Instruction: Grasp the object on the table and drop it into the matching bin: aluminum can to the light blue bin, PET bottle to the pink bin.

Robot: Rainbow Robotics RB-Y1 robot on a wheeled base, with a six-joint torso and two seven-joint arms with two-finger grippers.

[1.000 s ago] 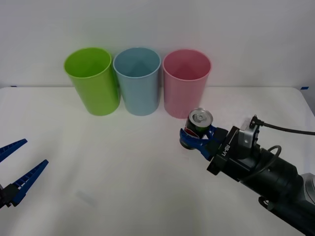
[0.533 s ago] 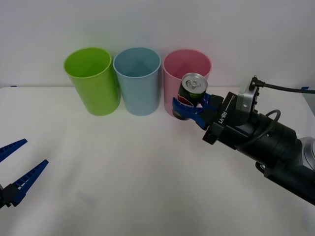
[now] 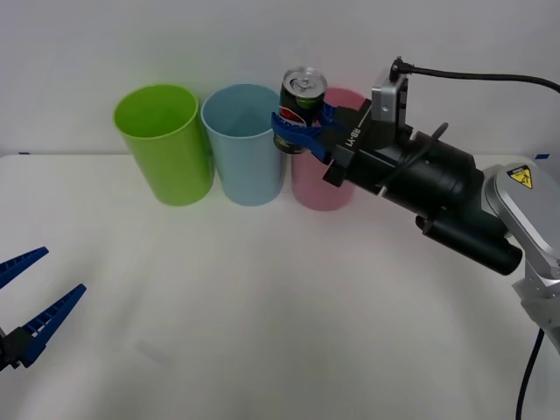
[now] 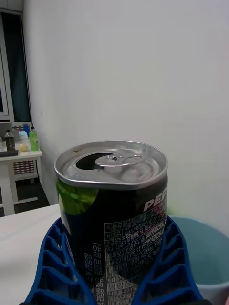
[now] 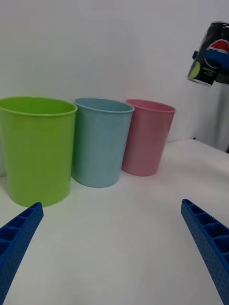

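Left gripper (image 3: 31,315) low at the near left over the white table (image 3: 262,306), fingers spread wide, holding nothing; right gripper (image 3: 302,131) raised, fingers clamped on the upright aluminum can (image 3: 303,98), above the gap between light blue bin (image 3: 245,144) and pink bin (image 3: 319,188); lime green bin (image 3: 164,144) leftmost in the row
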